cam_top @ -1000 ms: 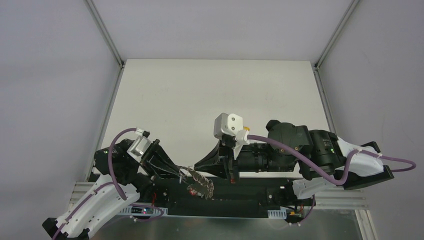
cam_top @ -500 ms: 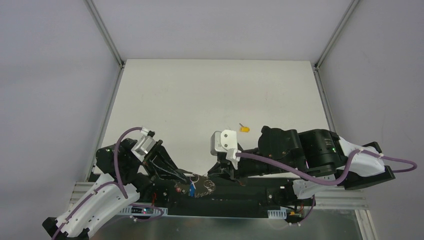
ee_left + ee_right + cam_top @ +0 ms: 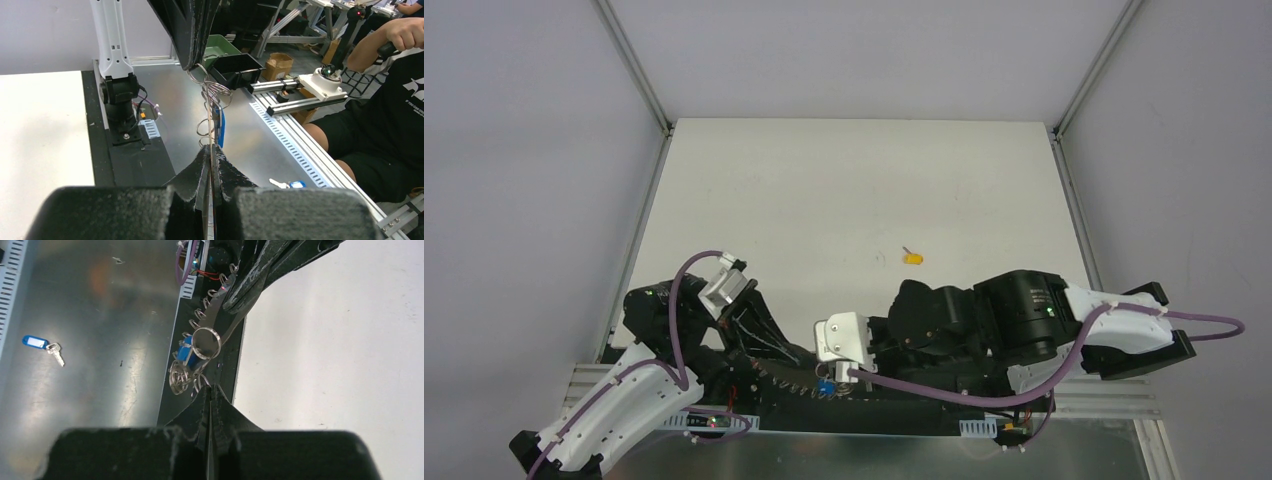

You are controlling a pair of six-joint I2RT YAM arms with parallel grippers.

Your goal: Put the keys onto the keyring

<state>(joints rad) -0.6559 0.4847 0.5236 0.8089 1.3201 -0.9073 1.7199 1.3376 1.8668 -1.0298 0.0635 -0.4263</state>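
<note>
**Top view**
- L pincer: my left pincer sits lower left of ctr, fingers together, tips at the keyring.
- R pincer: my right pincer sits bottom ctr under its white cam box. Tips mostly hidden, can't read the jaws from up here.
- Keyring: thin silver metal keyring w/ small rings and a blue plastic tag, bottom ctr, between my two pincers.
- Loose key: tiny silver key w/ yellow plastic head lies alone on the white tabletop, right of ctr, well apart from the keyring.

**Left wrist view**
- L pincer: bottom ctr, pads pressed together, clamped on a thin silver part of the keyring.
- Keyring: runs up frame ctr from my left tips to my right pincer at top, which is closed on its far end. Blue plastic tag hangs mid-frame.
- Spare key: small silver key w/ blue tag lies on the grey metal plate, lower right.
- Bkgd: seated person in black shirt, right edge.

**Right wrist view**
- R pincer: bottom ctr, fingers together, small rings touching the tips.
- Keyring: round loop at frame ctr, blue plastic tag just left of it, drawn up to my left pincer at top.
- Spare key: far left on the grey metal plate.
- Tabletop: right half of frame.
</note>
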